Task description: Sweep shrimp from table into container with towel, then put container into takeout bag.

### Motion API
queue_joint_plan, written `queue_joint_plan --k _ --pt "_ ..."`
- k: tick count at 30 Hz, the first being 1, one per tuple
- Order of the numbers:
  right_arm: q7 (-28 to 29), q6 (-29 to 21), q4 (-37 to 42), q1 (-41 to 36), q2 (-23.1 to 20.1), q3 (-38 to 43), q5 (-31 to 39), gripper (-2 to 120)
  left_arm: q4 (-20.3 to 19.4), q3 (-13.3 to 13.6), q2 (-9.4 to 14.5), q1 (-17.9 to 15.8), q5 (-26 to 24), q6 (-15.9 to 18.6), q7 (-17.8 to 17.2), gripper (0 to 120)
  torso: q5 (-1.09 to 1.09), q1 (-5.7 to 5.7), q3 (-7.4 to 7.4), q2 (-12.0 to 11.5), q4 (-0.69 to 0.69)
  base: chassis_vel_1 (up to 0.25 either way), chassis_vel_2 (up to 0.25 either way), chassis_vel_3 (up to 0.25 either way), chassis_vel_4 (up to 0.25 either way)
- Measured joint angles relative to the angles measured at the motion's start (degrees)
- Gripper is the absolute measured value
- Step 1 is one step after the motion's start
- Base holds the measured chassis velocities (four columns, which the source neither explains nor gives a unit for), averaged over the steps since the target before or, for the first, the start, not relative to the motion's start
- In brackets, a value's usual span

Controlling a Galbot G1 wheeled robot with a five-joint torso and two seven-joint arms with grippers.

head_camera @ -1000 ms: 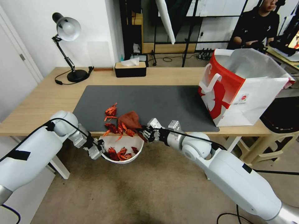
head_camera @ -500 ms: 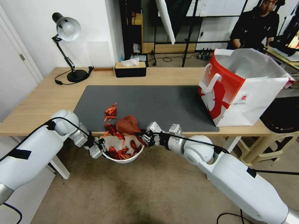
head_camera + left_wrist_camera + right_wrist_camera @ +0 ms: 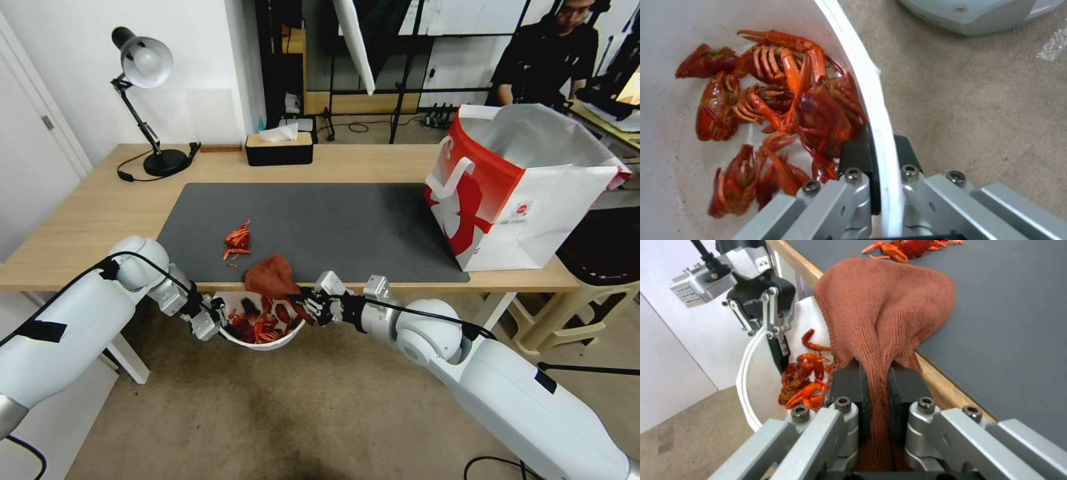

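Across the middle of the head view runs the table (image 3: 80, 220), light wood, with the dark grey mat (image 3: 333, 220) on top. At right of frame the takeout bag (image 3: 513, 193) stands upright on the table's right end, its near corner on the mat, mouth open. At upper left, a desk lamp (image 3: 143, 67); a black tissue box (image 3: 279, 148) sits at the far edge, upper centre.

Lower centre, just below the table's near edge, the container (image 3: 267, 342) is held in the air, not on the table. Left claw (image 3: 213, 319) is clamped on its rim; in the left wrist view one pad (image 3: 853, 153) is inside the wall, the other outside, jaws nearly closed with only the wall between.

Towel (image 3: 270, 277) lies draped over the table's near edge, partly on the mat, its tail pinched tight in the right claw (image 3: 308, 303), which sits just below the edge beside the container. Right wrist view shows cloth squeezed between both pads.

Most shrimp (image 3: 257, 323) lie in the container; a small leftover cluster (image 3: 237, 241) is on the mat, up-left of the towel, apart from it.
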Motion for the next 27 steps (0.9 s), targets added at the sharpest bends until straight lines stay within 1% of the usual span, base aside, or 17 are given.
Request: queue_joint_plan --k 5,7,9,11,13,16,17,20,21,24,25,27 --pt "0.1 0.2 0.1 0.2 0.4 1.1 0.7 7 -0.1 -0.3 0.0 0.4 0.0 -0.1 0.0 0 0.00 0.00 0.00 0.0 -0.01 0.000 0.000 0.000 0.000" --pt "0.6 0.5 0.2 1.5 1.1 2.3 3.0 7 -0.3 -0.8 0.1 1.0 0.2 -0.1 0.0 0 -0.01 0.00 0.00 0.0 0.00 0.000 0.000 0.000 0.000" --pt "0.8 0.8 0.1 2.0 1.4 2.6 3.9 7 -0.4 -0.9 0.2 1.2 0.2 -0.1 0.0 0 0.00 0.00 0.00 0.0 0.00 0.000 0.000 0.000 0.000" --pt "1.6 1.8 -0.5 3.4 2.3 3.6 6.6 7 -0.7 -1.4 0.5 1.8 0.3 -0.2 0.0 0 0.00 0.00 0.00 0.0 0.01 0.000 0.000 0.000 0.000" --pt "2.0 2.1 -0.7 3.8 2.6 3.8 7.5 7 -0.7 -1.6 0.5 2.0 0.3 -0.2 0.0 0 -0.01 0.00 0.00 0.0 0.01 0.000 0.000 0.000 0.000" --pt "5.6 4.3 -2.2 5.3 4.4 4.5 14.7 7 -1.2 -2.4 0.8 2.7 0.4 -0.3 0.0 0 -0.01 0.00 0.00 0.0 0.00 0.000 0.000 0.000 0.000" --pt "5.6 4.3 -2.2 5.3 4.4 4.5 14.7 7 -1.2 -2.4 0.8 2.7 0.4 -0.3 0.0 0 -0.01 0.00 0.00 0.0 0.00 0.000 0.000 0.000 0.000" --pt "10.7 5.6 -3.9 6.7 6.3 4.7 23.9 7 -1.2 -3.3 0.9 3.5 0.6 -0.4 0.0 0 -0.01 0.00 0.00 0.0 0.00 0.000 0.000 0.000 0.000" --pt "10.7 5.6 -3.9 6.7 6.3 4.7 23.9 7 -1.2 -3.3 0.9 3.5 0.6 -0.4 0.0 0 -0.01 0.00 0.00 0.0 0.00 0.000 0.000 0.000 0.000" --pt "14.9 6.7 -6.6 8.6 7.8 4.9 31.2 7 -1.1 -3.8 0.5 4.3 1.0 -0.6 0.0 0 -0.01 0.00 0.00 0.0 0.01 0.000 0.000 0.000 0.000" --pt "14.9 6.7 -6.6 8.6 7.8 4.9 31.2 7 -1.1 -3.8 0.5 4.3 1.0 -0.6 0.0 0 -0.01 0.00 0.00 0.0 0.01 0.000 0.000 0.000 0.000" --pt "17.6 7.4 -8.4 9.8 8.6 5.1 34.1 7 -0.9 -4.0 0.1 4.5 1.1 -0.6 -0.1 0 0.00 0.00 0.00 0.0 0.00 0.000 0.000 0.000 0.000"
